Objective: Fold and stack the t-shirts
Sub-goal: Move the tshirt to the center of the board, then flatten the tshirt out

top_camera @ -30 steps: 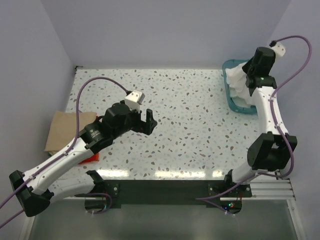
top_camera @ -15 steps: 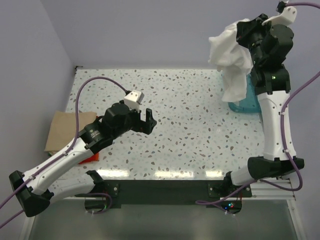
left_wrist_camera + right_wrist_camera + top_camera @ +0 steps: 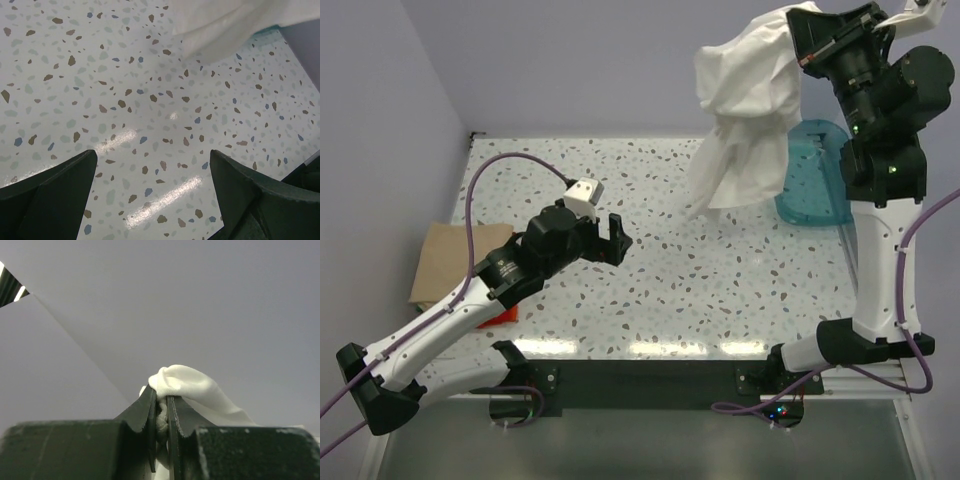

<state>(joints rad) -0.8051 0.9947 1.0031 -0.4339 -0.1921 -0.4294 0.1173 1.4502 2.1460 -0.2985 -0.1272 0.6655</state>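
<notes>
A large white t-shirt hangs bunched in the air over the table's far right, its lower edge just above the tabletop. My right gripper is raised high and shut on the shirt's top; a fold of the white t-shirt bulges over its tips. My left gripper hovers open over the table's middle with nothing between its fingers. In the left wrist view my left gripper faces bare tabletop, and the white t-shirt fills the top right. A folded tan t-shirt lies at the left edge, and a red one peeks from under my left arm.
A teal plastic bin stands at the far right of the speckled table, partly behind the hanging shirt and my right arm. Purple walls close in the left, back and right sides.
My right gripper has pulled the white t-shirt up out of the teal bin and carried it higher and leftward. The left arm has stayed in place.
</notes>
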